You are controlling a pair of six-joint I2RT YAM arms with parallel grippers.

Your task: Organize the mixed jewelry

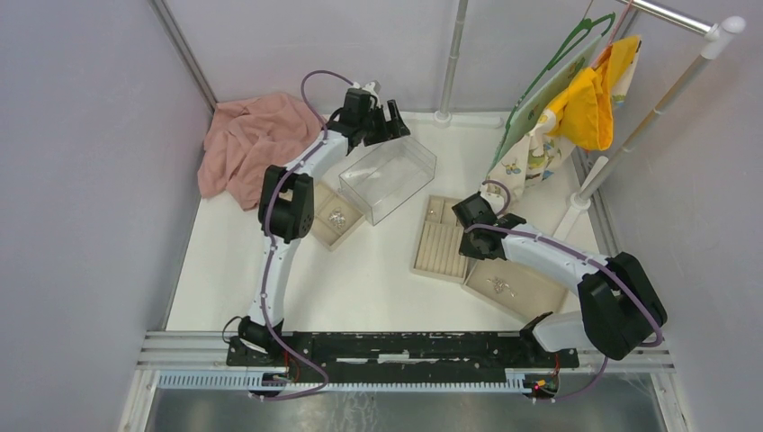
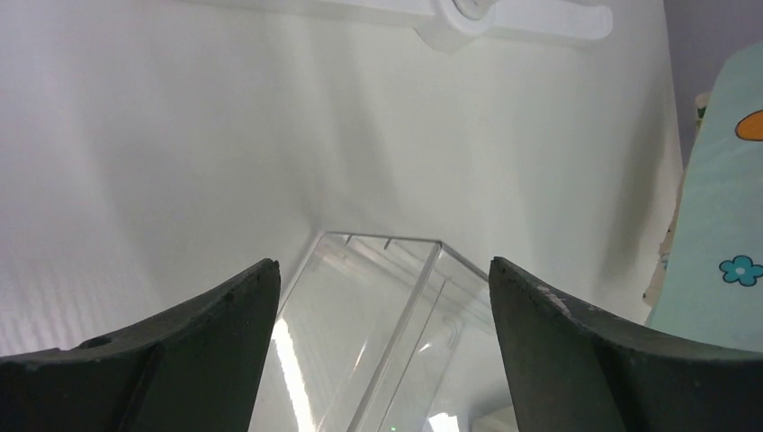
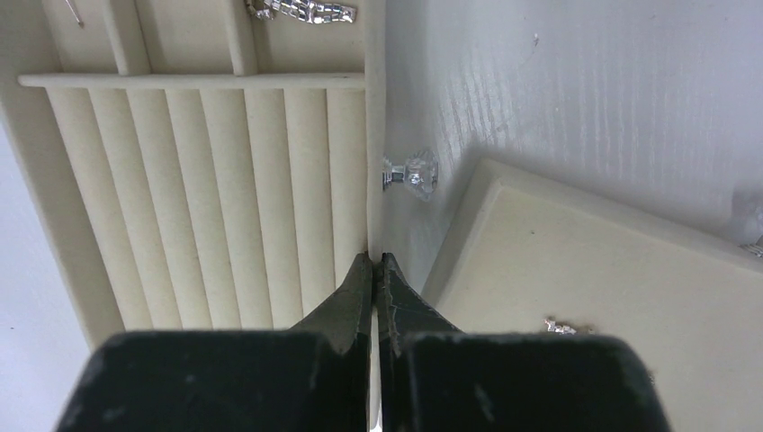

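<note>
Currently: right gripper jaws closed on the thin right wall of the ridged tray. The tips sit low on the right rim of the ridged tray. Just ahead of the tips, a clear knob is fixed to the outside of that wall, in the narrow gap between that rim and the corner of the flat tray. The gap widens ahead-right into open tabletop. Further ahead, a glittering chain piece sits in a small compartment of the ridged tray. To the right, a tiny silver bit lies on the flat tray.

Left gripper: fingers wide apart, empty, hovering above the far end of the clear box. White table beyond runs free to a pole base. Behind it, by the left arm's elbow, more jewelry lies in a third tray. Pink cloth bunched to its left; hanging garments well off to its right.
</note>
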